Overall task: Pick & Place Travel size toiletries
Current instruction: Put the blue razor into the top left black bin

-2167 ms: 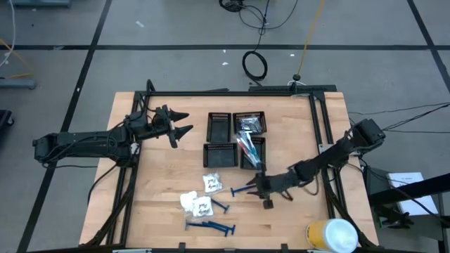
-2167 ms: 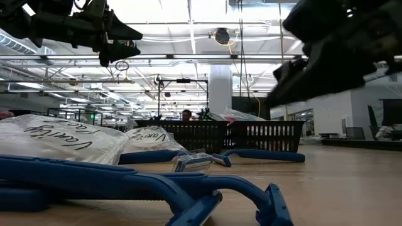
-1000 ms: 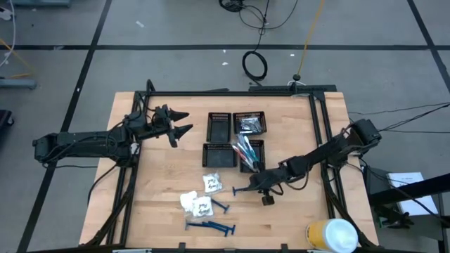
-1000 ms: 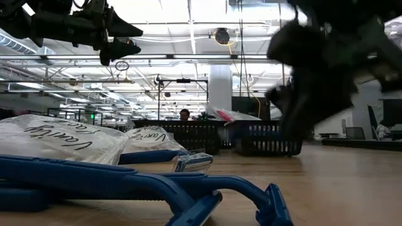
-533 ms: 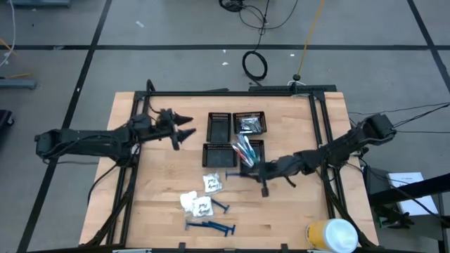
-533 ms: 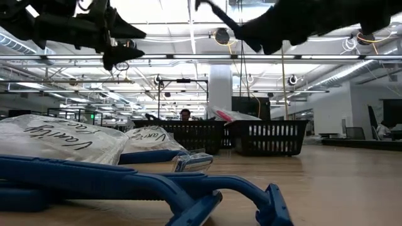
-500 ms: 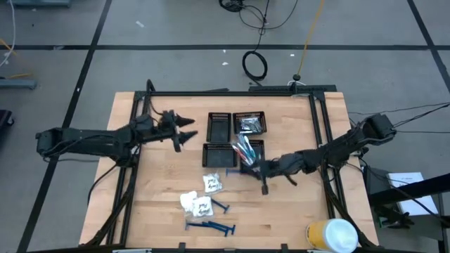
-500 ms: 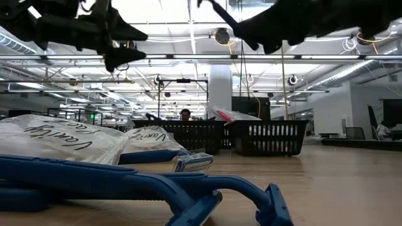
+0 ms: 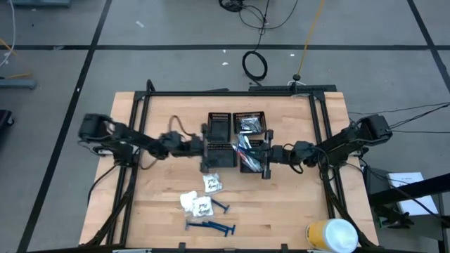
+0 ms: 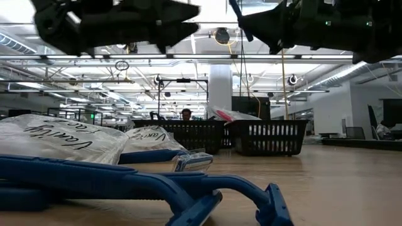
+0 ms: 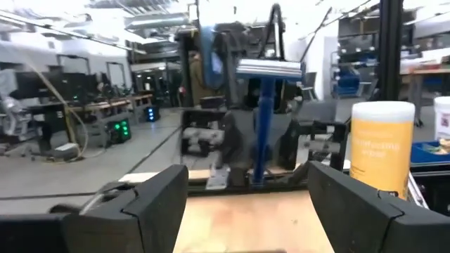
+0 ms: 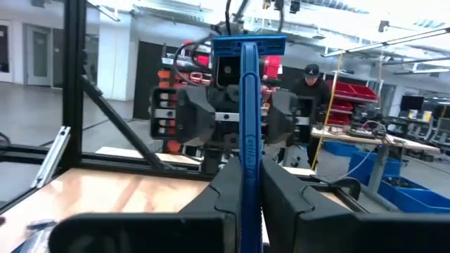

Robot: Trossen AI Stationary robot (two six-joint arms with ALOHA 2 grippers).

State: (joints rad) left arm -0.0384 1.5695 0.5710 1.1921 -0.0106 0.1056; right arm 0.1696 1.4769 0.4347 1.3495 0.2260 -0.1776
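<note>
Razor (image 12: 245, 105) stands upright, clamped in the right gripper (image 9: 266, 156) over the trays (image 9: 219, 154) mid-table, facing the left gripper's (image 9: 204, 150) spread fingers, apparently for a handover.

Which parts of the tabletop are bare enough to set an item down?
Bare wood: the right front, between the razors and the yellow cylinder, and the strip left of the packets. Crowded: the four mesh trays, where both grippers meet.
</note>
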